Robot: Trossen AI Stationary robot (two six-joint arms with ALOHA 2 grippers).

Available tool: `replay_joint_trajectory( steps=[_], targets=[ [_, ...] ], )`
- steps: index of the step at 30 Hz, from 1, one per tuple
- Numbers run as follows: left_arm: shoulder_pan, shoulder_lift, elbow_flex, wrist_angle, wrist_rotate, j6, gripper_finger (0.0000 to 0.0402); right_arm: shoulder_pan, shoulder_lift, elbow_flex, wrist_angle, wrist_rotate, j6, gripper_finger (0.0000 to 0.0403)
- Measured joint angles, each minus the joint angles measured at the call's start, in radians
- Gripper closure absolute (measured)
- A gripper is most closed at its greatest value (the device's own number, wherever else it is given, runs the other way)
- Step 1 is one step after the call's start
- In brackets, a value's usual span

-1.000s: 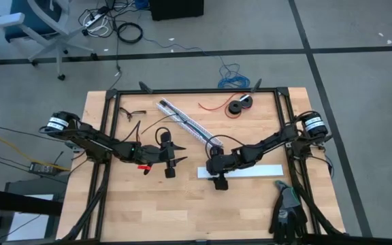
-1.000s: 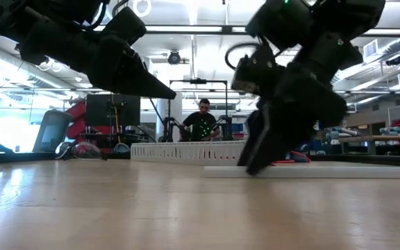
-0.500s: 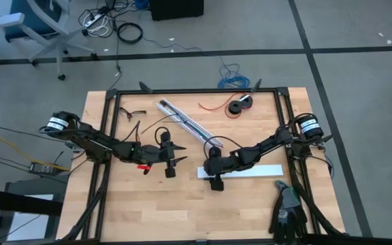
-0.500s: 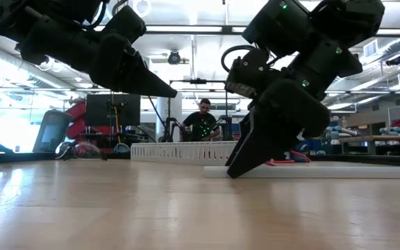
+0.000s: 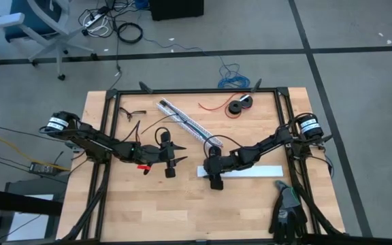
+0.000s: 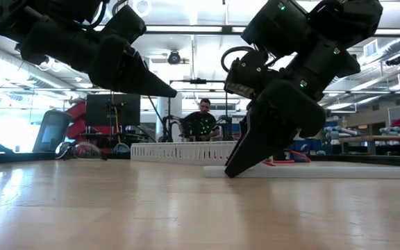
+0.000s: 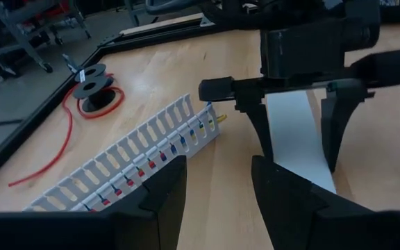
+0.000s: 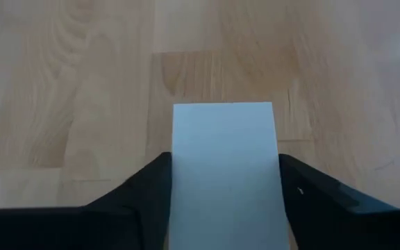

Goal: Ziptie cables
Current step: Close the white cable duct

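The wooden table (image 5: 155, 204) carries the work items. The right gripper (image 5: 214, 181) is down at the table surface, its two fingers (image 8: 144, 182) standing either side of one end of a flat white strip (image 5: 247, 171); in the right wrist view the strip's edges sit close to the inner faces of both fingers, and the fingers are still closing onto it across its width. The rest of the strip runs back from the gripper under the right arm. In the low view the fingertips meet the table at the strip's end.

The left gripper (image 5: 171, 159) hovers above the table just beside the right gripper, its fingers (image 7: 162, 191) parted with nothing between them; it holds nothing.

Beyond both grippers, on the far side from the strip, lies a white slotted cable duct (image 5: 188, 123), with small coloured wire ends showing inside it (image 7: 164, 157). Whether these are the cables I cannot tell. Past the duct are a black spool (image 5: 239, 105) and a loose red wire (image 5: 213, 105).

A person (image 6: 201, 125) stands in the room behind the table.
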Motion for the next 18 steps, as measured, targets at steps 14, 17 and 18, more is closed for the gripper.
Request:
replay_joint_trajectory(
  steps=[14, 17, 18],
  targets=[
    [0.0, 0.0, 0.0, 0.0, 0.0, 0.083, 0.0229, 0.002, 0.001, 0.0, 0.006, -0.011, 0.009, 0.017],
    [0.0, 0.0, 0.0, 0.0, 0.0, 0.083, 0.0229, 0.002, 0.001, -0.001, 0.006, -0.012, 0.01, 0.0184],
    [0.0, 0.0, 0.0, 0.0, 0.001, 0.083, 0.0229, 0.002, 0.001, -0.001, 0.006, -0.013, 0.01, 0.0188]
  ],
)
